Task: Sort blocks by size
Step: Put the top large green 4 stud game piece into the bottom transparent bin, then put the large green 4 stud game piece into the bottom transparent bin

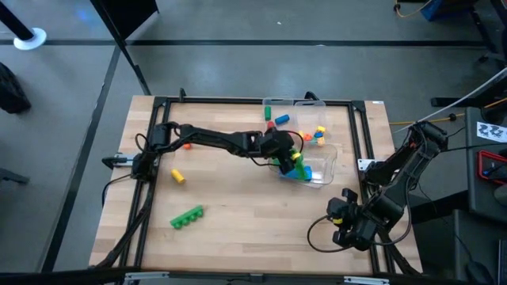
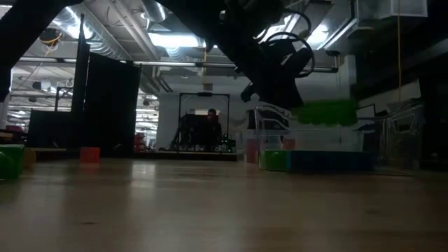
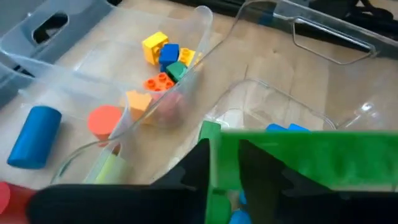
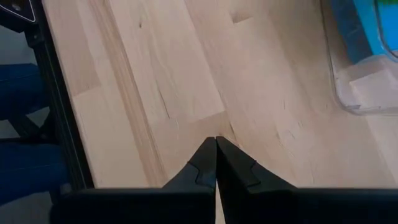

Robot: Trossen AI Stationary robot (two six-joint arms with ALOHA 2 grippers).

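Observation:
My left gripper (image 1: pixel 291 158) reaches from the table's left over a clear tray (image 1: pixel 329 158) and is opening to let go of a long green block (image 3: pixel 323 158), which hangs level (image 2: pixel 325 112) above the tray. Blue and green blocks (image 2: pixel 308 160) lie on that tray's floor. A second clear tray (image 3: pixel 199 25) behind it holds small yellow, blue, green and orange blocks (image 3: pixel 163 59). On the bare table lie a green studded bar (image 1: pixel 187 216) and a yellow cylinder (image 1: pixel 178 176). My right gripper (image 4: pixel 216 146) hangs shut, holding nothing, over the near right corner (image 1: pixel 342 215). My left gripper has the long green block near one end (image 3: pixel 217 149) between its two fingers. The fingers slant down from the table's left and lie across the block. Most of the block's length sticks out to one side. It hangs level, clear of the tray and the blocks below.
A blue cylinder (image 3: pixel 34 137), a red block (image 1: pixel 269 125) and an orange disc (image 3: pixel 104 121) lie in the far tray. A small orange piece (image 1: pixel 187 146) lies under the left arm. Black rails (image 1: pixel 238 101) frame the table.

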